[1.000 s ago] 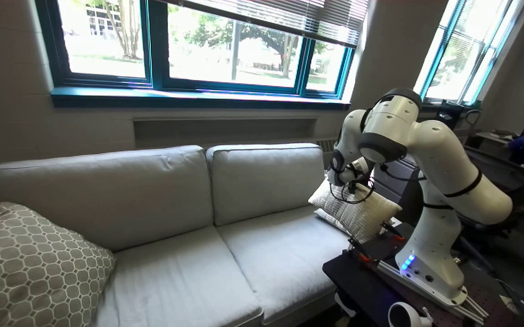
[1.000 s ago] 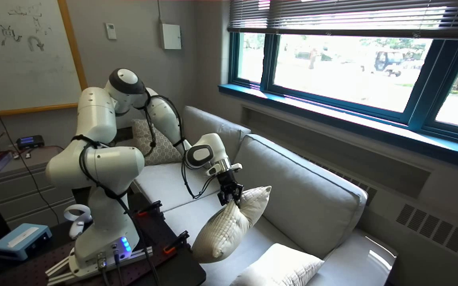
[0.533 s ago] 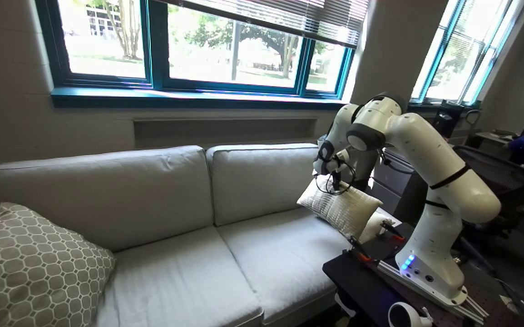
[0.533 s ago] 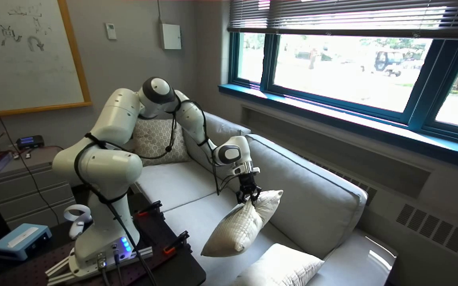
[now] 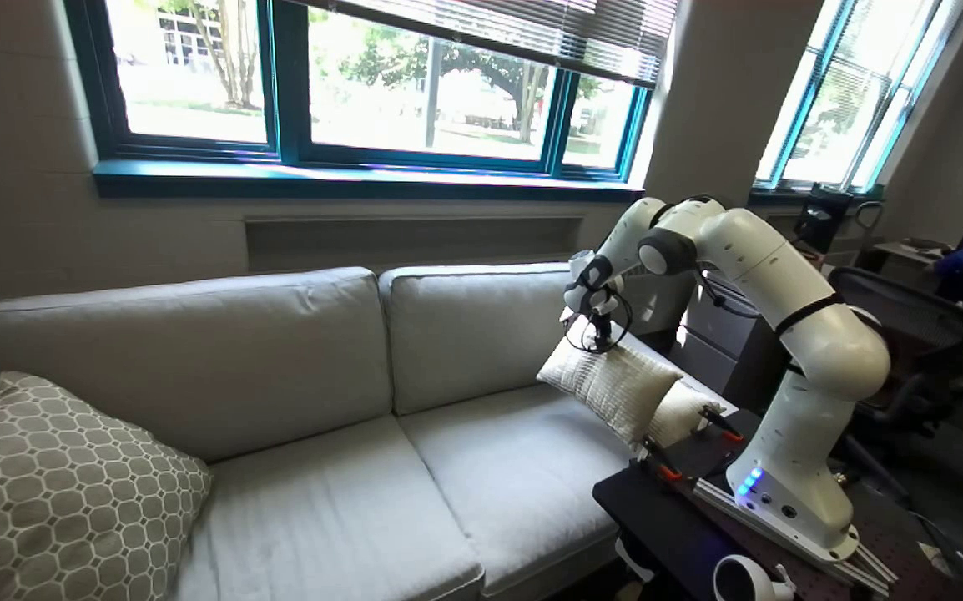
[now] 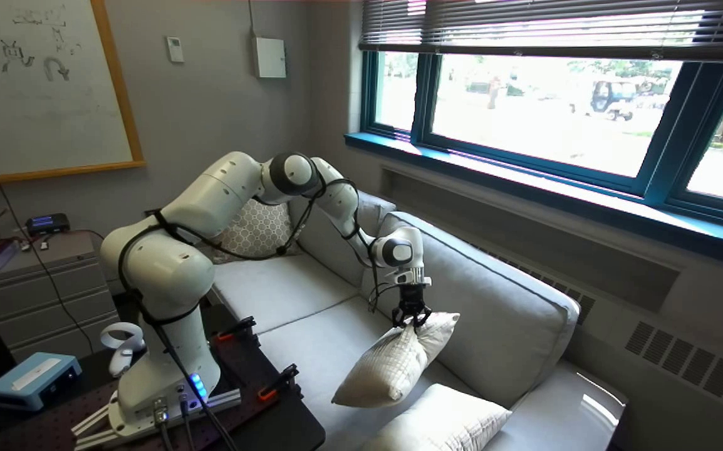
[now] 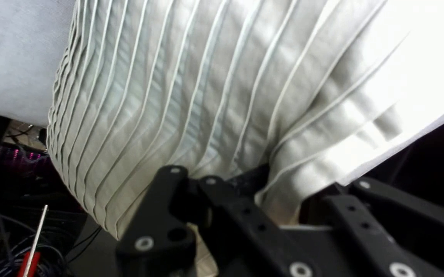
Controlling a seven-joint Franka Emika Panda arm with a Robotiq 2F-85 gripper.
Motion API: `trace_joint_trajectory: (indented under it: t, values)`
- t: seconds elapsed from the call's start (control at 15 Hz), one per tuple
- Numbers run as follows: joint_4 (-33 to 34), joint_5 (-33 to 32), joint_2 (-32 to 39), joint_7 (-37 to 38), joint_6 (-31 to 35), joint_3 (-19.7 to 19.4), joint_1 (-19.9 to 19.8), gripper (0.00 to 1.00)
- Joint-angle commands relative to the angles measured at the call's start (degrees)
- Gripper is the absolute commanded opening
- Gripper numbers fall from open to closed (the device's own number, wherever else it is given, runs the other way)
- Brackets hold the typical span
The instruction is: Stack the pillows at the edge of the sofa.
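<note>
Two cream pillows are in view. One pillow (image 6: 381, 371) hangs tilted from my gripper (image 6: 411, 322), which is shut on a pinched fold along its upper side; its ribbed cover fills much of the wrist view (image 7: 160, 96). The second pillow (image 6: 446, 421) lies on the seat of the grey sofa (image 6: 317, 341), close to the sofa's arm. The held pillow is beside and slightly above it, partly covering it in an exterior view (image 5: 680, 411). Whether the two touch I cannot tell. In the wrist view, cloth hides the fingertips.
A patterned cushion (image 5: 73, 492) leans at the sofa's far end. The back cushion (image 6: 480, 307) rises close behind the held pillow. A dark table (image 6: 261, 413) with orange-and-black clamps (image 6: 279, 383) borders the seat's front. The padded sofa arm (image 6: 581, 401) stands past the lying pillow.
The arm has reached farther out and lower, carrying the gripped pillow toward the sofa's back. More of the lying pillow shows now. The grip has stayed the same.
</note>
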Motion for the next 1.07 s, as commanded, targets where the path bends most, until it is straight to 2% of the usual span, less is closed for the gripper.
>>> trace_joint_trajectory:
  t: [0.0, 0.27, 0.53, 0.6, 1.0]
  values:
    - [13.27, -3.92, 5.12, 4.67, -8.45, 6.65, -8.27, 0.02]
    - [23.01, -6.09, 9.85, 8.05, -15.06, 11.34, -13.85, 0.02]
    - [27.87, -7.36, 12.14, 10.60, -18.74, 12.64, -17.03, 0.02]
    - [27.85, -2.87, 13.13, 8.69, -18.79, 8.50, -14.85, 0.02]
    - [29.05, 2.16, 15.61, 8.86, -19.50, 3.25, -14.47, 0.02]
